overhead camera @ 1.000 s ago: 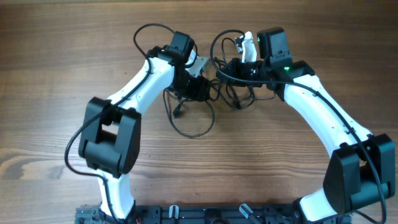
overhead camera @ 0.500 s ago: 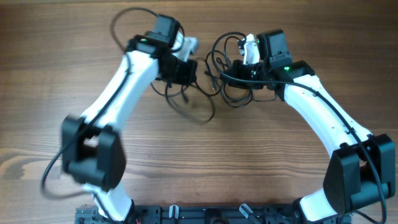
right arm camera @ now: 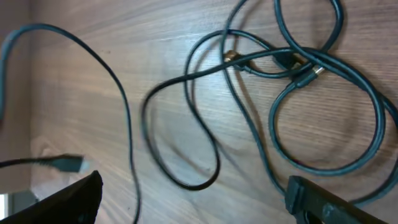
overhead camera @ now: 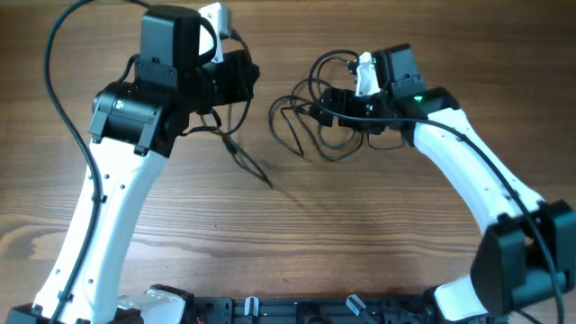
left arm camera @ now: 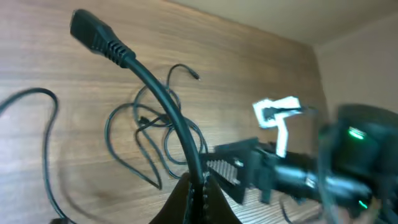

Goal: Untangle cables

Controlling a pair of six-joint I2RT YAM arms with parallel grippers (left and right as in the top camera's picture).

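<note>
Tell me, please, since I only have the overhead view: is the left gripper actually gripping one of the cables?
Observer: Yes, its wrist view shows the left gripper shut on a cable, whose black plug sticks out past it.
Operator: And the right gripper?
Observer: Open, jaws wide apart, clamping nothing.
Operator: What lies below it?
Observer: The tangle, flat on the table, with small metal-tipped plug ends crossing in its middle.
</note>
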